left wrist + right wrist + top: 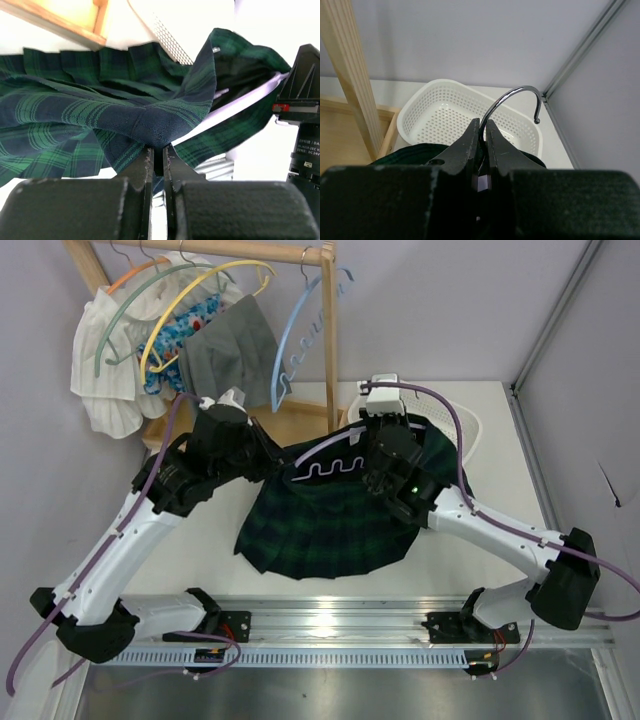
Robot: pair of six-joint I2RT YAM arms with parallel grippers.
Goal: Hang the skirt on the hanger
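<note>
While both arms reach toward the middle of the surface [215, 560], you have the plaid pleated skirt [330, 525] stretched between them. Its hem fans out toward the lower centre of the top view.

Left jaws: pressed together on a bunched fold of the skirt [75, 115] at its waist edge. The wrist view shows the fabric pinched right at the tips. In the top view this grip sits at the skirt's upper left corner.

Right jaws: closed tight on the stem of the chrome hook [520, 95]. This belongs to the pale lavender hanger [335, 468], and the hook curves up and to the right above the tips.

Hanger position: its wavy lower bar shows inside the waist opening in the top view, with the waistband arching over it. From the left wrist, one lavender arm of the hanger [235, 102] runs inside the dark waist opening at the right of the frame. How far the waistband is seated over either shoulder cannot be told.

Surroundings:
- A white perforated basket [445, 115] stands just behind the right jaws, toward the corner of the enclosure.
- A wooden rack [328, 330] fills the upper left of the top view.
- The rack carries a light blue hanger [295, 335], a yellow hanger [200, 290], a grey garment [225, 345] and a white ruffled garment [100, 370].
</note>
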